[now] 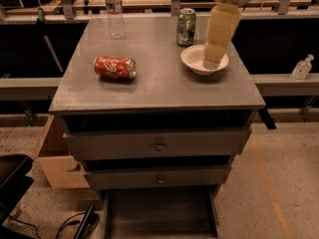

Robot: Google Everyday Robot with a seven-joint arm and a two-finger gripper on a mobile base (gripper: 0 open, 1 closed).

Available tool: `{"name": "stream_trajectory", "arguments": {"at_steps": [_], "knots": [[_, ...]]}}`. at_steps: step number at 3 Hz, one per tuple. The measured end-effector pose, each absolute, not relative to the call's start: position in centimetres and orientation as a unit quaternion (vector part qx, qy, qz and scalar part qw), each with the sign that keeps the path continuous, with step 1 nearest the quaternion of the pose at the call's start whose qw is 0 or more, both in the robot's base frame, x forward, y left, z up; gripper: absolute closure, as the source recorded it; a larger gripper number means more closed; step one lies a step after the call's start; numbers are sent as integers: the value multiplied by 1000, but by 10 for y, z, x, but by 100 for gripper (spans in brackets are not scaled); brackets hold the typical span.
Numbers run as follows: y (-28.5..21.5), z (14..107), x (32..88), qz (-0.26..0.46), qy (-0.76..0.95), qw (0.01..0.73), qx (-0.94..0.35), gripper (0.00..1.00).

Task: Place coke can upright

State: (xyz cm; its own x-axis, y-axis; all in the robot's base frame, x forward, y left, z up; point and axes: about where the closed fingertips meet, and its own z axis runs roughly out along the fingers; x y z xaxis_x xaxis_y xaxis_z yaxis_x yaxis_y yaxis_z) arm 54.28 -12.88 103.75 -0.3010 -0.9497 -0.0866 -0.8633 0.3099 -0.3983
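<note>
The coke can [114, 67] is red-orange with white lettering and lies on its side on the left half of the grey cabinet top [159, 91]. My arm comes down from the top right as a cream-coloured link. The gripper [211, 62] at its lower end hangs over the white bowl [195, 59], well to the right of the can and apart from it.
A green can [186, 27] stands upright behind the bowl. A clear plastic bottle [114, 11] stands at the back left. Three drawers [158, 146] sit below the top. A cardboard box [52, 158] is on the floor at left, and a small pump bottle [302, 67] on a ledge at right.
</note>
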Motion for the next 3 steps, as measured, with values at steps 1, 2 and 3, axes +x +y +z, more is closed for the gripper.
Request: {"name": "stream_trajectory", "arguments": {"at_steps": [1,2,3], "knots": [[-90,1040,576,-161,789,169,-568,0],[-51,1036,598,-151,777,196,-579,0],[-48,1037,601,-152,774,204,-580,0]]}}
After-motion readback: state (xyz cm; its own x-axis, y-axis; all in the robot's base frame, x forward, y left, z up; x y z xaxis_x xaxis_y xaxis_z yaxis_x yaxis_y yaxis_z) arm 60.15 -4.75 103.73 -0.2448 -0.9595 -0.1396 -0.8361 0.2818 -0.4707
